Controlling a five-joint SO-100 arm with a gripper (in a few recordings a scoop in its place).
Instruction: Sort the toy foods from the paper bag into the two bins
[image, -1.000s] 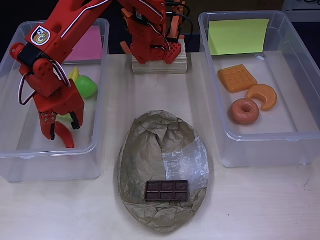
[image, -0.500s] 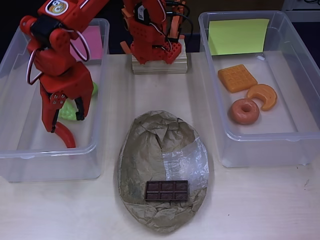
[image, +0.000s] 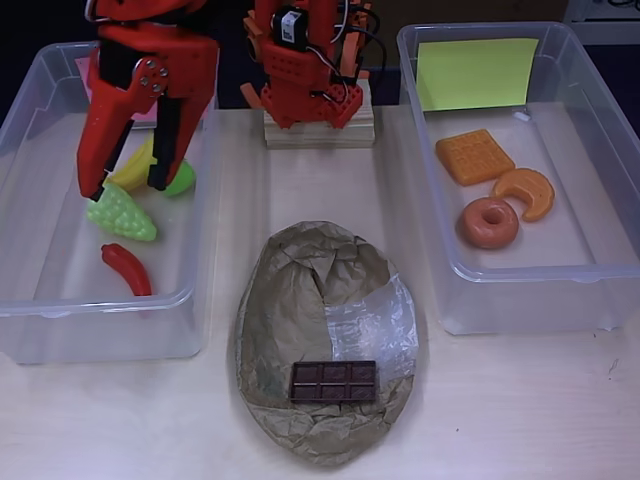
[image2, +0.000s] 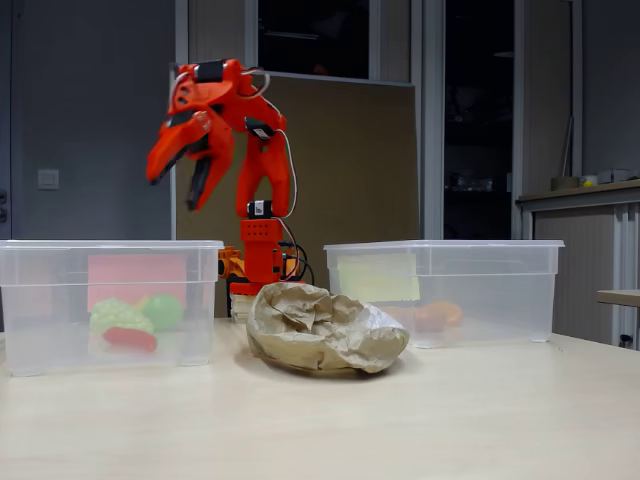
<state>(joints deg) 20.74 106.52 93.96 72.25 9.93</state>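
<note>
One chocolate bar (image: 334, 381) lies on the paper bag (image: 320, 330), low centre of the overhead view, well apart from the claw (image: 127, 186). Claw at upper left, raised above the pink-label bin (image: 30, 300), fingers parted, holding nothing. That bin holds four toys: chili (image: 127, 270), grapes (image: 121, 213), banana (image: 133, 170), apple (image: 181, 180). Yellow-green-label bin (image: 600, 270) at right holds three: waffle (image: 474, 156), croissant (image: 528, 192), donut (image: 488, 222). Two bins on the counter (image: 520, 410).

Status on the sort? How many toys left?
Done: chili, grapes, banana and apple in the pink-label bin; waffle, croissant, donut in the yellow-green-label bin. In hand: nothing; gripper open, raised. Left: chocolate bar on the paper bag.
</note>
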